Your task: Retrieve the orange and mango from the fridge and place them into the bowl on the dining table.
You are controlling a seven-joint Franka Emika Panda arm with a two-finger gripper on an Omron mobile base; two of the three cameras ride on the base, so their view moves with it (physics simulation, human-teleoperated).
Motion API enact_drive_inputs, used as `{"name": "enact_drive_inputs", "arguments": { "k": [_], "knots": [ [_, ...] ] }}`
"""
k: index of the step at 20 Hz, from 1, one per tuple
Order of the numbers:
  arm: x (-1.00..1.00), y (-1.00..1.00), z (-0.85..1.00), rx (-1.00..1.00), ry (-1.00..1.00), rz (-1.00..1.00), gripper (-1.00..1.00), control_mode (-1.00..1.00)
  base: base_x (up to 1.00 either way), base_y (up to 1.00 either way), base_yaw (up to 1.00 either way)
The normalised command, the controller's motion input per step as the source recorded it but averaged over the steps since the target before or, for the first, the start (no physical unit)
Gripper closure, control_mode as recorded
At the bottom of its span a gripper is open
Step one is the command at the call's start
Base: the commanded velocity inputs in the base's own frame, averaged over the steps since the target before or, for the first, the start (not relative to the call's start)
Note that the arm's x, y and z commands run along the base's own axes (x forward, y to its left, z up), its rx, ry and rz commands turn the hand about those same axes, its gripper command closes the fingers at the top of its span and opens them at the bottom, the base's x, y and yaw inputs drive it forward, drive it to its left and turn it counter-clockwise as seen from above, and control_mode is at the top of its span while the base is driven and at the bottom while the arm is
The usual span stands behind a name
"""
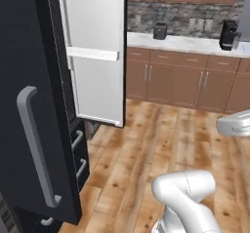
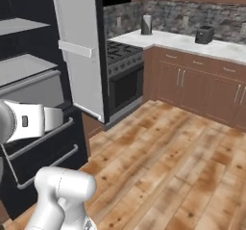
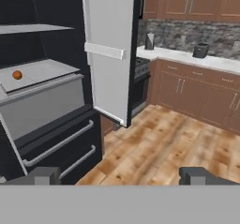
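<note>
The dark fridge [image 3: 51, 138] stands open on the left, with grey shelves and lower drawers with bar handles. The orange [image 3: 17, 75], a small round ball, rests on the middle grey shelf [image 3: 42, 73], far ahead of my gripper [image 3: 121, 176]. My gripper is open and holds nothing, and its two dark fingertips [image 3: 44, 175] stand wide apart. The fridge's open door [image 1: 95, 51] shows its white inner side. The other fridge door [image 1: 29, 129] is open too and has a long grey handle. Shelves show in the right base view too [image 2: 24, 65]. The mango, bowl and dining table are out of view.
Brown cabinets with a white top [image 1: 185, 76] line the back wall, carrying a toaster [image 1: 159, 30] and a coffee machine [image 1: 228, 34]. A dark stove [image 2: 120, 60] sits beside the open door. Wooden floor [image 2: 173, 166] lies open to the right.
</note>
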Motion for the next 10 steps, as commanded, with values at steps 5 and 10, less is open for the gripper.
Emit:
{"name": "enact_drive_inputs", "arguments": {
  "k": [5,10],
  "knots": [
    [0.0,0.0,0.0,0.0,0.0,0.0,-1.0,1.0,0.05,0.0,0.33],
    [0.0,0.0,0.0,0.0,0.0,0.0,-1.0,1.0,0.24,-0.11,0.33]
  ]
}}
